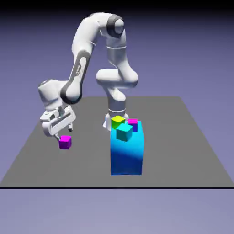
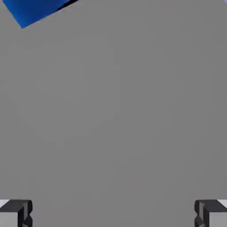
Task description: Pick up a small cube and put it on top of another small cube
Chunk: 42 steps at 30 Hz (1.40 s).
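Readable text: none that I can make out anywhere.
Arm [image 1: 80, 68]: a small dark marking sits on the white forearm link, too small and blurred to read.
Small purple-magenta cube [image 1: 65, 142]: plain faces, no lettering.
Tall blue block [image 1: 127, 153]: plain faces, no lettering or numbers.
Counter [image 1: 183, 151]: plain grey, no signs or labels.
Hand view: only grey surface and a blue corner, nothing written.
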{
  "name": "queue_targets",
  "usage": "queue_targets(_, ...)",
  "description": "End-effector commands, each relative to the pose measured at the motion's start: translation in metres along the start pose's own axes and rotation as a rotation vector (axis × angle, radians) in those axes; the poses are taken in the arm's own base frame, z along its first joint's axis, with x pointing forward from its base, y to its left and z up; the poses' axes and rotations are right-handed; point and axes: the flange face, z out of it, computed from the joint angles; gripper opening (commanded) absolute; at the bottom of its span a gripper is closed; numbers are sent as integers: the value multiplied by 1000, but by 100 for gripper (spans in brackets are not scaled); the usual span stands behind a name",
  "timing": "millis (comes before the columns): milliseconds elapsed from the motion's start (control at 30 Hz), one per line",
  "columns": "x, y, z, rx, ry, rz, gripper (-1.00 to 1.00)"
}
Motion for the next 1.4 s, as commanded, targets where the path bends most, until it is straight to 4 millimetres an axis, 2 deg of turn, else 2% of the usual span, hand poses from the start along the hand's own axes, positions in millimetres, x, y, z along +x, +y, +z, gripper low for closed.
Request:
queue_targets(0, -6, 2, 2, 12, 0, -23, 0)
queue_targets(400, -89, 28, 15, 115, 57, -259, 0)
queue_targets(467, -93, 29, 16, 118, 62, -272, 0)
queue_targets(633, -94, 29, 80, 118, 62, -273, 0)
queue_targets(667, -94, 28, 85, 118, 62, -272, 0)
queue_targets(700, -94, 28, 85, 118, 62, -272, -100)
queue_targets(733, -94, 28, 85, 118, 62, -272, -100)
queue_targets(900, -93, 30, 19, 118, 62, -273, -100)
queue_targets(933, -71, 30, 13, 136, 51, -359, -100)
queue_targets(1000, -10, 25, 6, 188, 16, -601, -100)
queue_targets(1067, 49, 11, -1, 242, -27, -838, -100)
queue_targets(1133, 106, -12, -8, 296, -77, -1068, -100)
queue_targets(1233, 185, -59, -20, 378, -167, -1400, -100)
queue_targets(1367, 271, -143, -39, 483, -317, -1813, -100)
